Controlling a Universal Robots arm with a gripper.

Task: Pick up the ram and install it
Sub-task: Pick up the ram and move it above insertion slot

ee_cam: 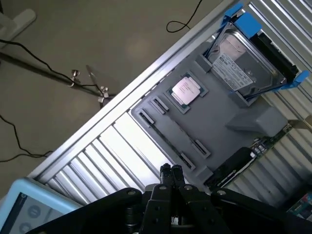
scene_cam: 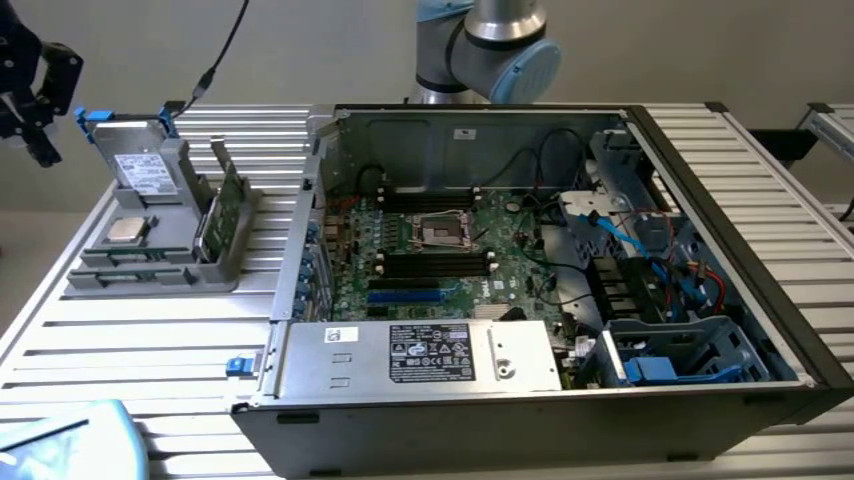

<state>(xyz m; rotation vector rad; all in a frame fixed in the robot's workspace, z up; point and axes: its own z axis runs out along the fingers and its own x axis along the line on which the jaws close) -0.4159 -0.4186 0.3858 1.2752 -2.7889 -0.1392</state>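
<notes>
The ram (scene_cam: 230, 208) is the thin sticks standing on edge in the low slots at the exterior view's near side of a grey holder (scene_cam: 147, 268), on the slatted table to the exterior view's left of the open computer case (scene_cam: 534, 290). In the wrist view the ram (ee_cam: 243, 158) shows as thin dark strips between pairs of grey slot ends, below the processor. My black gripper (scene_cam: 40, 140) hangs above the table's far corner at the exterior view's left, apart from the holder. Its fingertips (ee_cam: 170, 173) are pressed together, shut on nothing.
The holder also carries a square silver processor chip (ee_cam: 185, 91) and a grey drive in blue rails (ee_cam: 248, 63). Inside the case, black memory slots (scene_cam: 430, 262) flank the processor socket (scene_cam: 441, 230). A light-blue device (scene_cam: 67, 440) lies at the table's near corner.
</notes>
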